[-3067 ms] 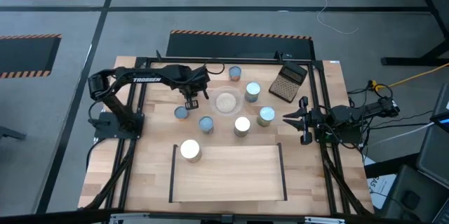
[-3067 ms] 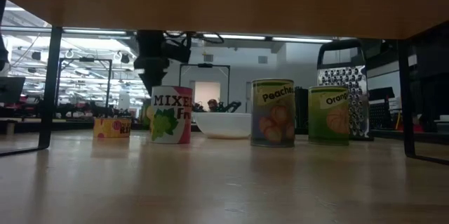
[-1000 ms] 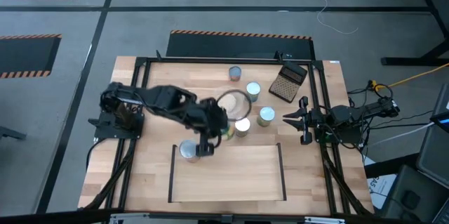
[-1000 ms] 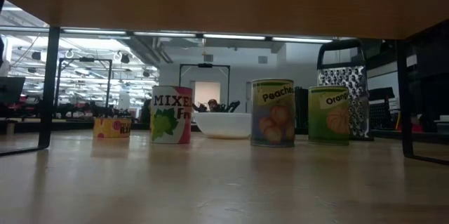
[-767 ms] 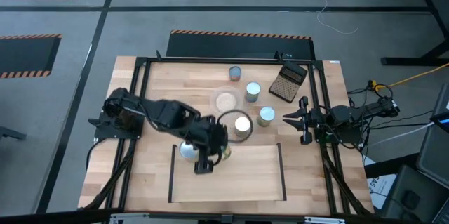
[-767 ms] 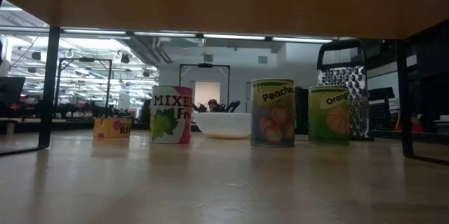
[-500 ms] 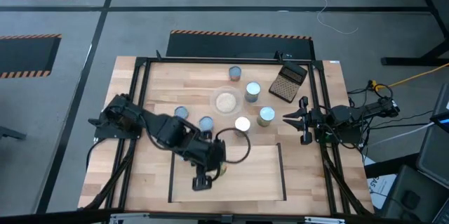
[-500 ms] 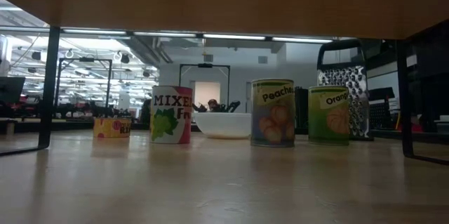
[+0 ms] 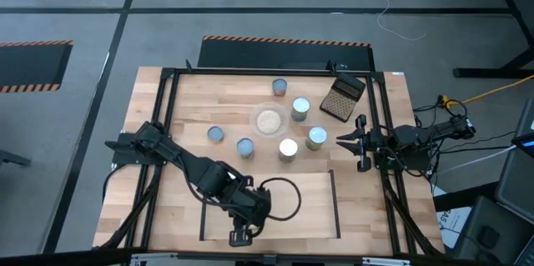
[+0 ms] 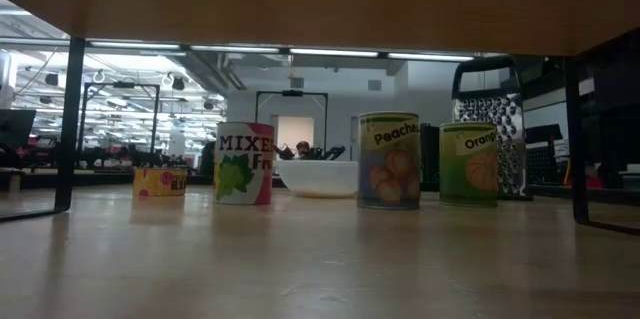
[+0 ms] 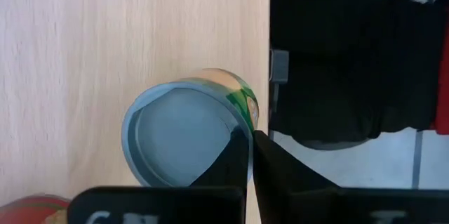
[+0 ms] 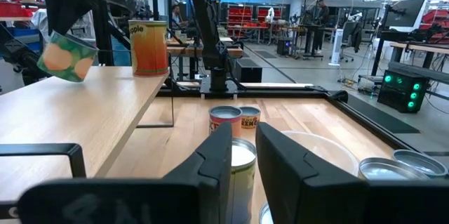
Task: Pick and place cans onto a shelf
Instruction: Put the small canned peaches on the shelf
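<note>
**Left tool grips a can over the shelf's front edge**

The left tool is closed, pinching the rim of a green-labelled can with a pale-blue top. The can hangs tilted over the front edge of the shelf. An orange-labelled can stands upright on the shelf. Six more cans stand on the surface behind it, around a bowl of grains. The right tool waits at the surface's right edge, fingers narrowly apart and empty.
</note>
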Robot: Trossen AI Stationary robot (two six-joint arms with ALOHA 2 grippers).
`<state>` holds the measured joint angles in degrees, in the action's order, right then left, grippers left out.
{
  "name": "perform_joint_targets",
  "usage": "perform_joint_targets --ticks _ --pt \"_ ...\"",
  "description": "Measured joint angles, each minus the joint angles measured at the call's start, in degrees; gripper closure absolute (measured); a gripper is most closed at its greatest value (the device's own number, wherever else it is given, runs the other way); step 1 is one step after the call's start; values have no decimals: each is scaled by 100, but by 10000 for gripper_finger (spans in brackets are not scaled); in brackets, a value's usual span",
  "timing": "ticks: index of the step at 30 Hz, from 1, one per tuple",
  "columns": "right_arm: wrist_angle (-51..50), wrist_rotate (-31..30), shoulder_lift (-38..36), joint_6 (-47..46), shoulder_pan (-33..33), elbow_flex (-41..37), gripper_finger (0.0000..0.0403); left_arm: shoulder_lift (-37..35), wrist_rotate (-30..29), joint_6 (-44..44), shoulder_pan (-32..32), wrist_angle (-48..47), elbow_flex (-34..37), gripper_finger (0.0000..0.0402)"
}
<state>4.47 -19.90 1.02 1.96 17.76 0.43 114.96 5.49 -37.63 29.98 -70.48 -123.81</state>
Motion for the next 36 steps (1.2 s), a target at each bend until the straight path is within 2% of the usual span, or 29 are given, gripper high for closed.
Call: perform_joint_targets --ticks 36 --pt "-4 2 0 -13 -1 0 331 60 -437 -78 -22 -81 0 394"
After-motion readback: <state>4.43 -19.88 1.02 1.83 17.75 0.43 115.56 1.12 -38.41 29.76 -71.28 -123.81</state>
